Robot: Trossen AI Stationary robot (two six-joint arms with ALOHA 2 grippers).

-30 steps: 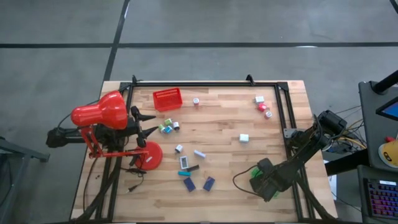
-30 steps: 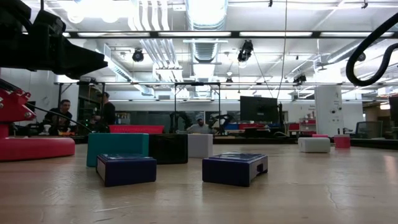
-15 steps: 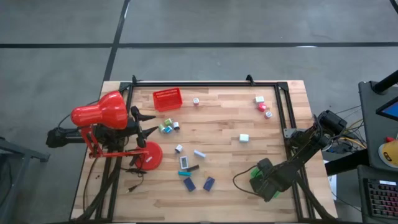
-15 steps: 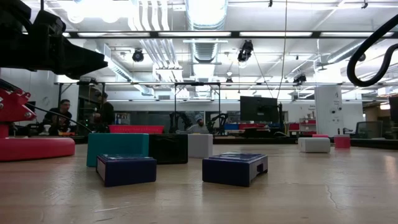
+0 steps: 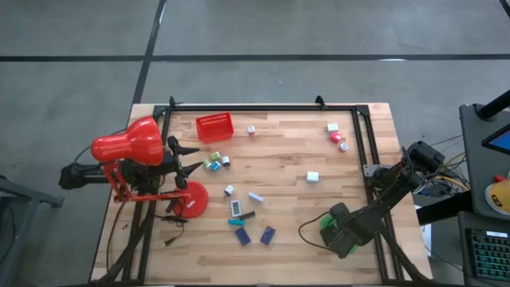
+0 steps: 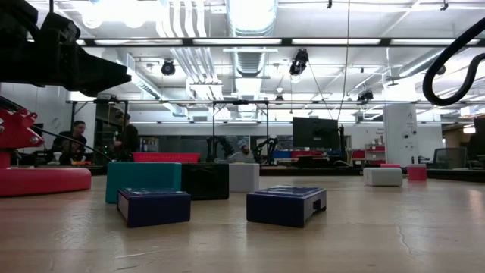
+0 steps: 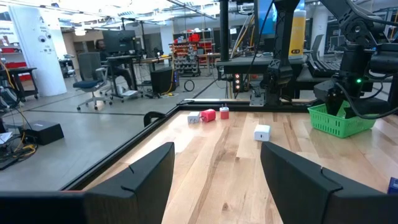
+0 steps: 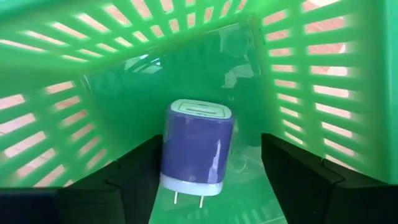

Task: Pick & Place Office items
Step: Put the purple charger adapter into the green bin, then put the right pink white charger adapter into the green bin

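While over green tray [image 8: 298, 68], right end effector [image 8: 208, 177] open-fingered.

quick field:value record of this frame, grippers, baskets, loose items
right gripper: open, inside green basket, over a purple charger plug
left gripper: open, empty, beside red lamp
red basket: table's far side
loose items: two navy blocks, teal block, white block

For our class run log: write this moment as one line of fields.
right gripper: open, inside green tray | purple charger: on tray floor between its fingers, ungripped | left gripper: open, idle beside red lamp | navy blocks: on table
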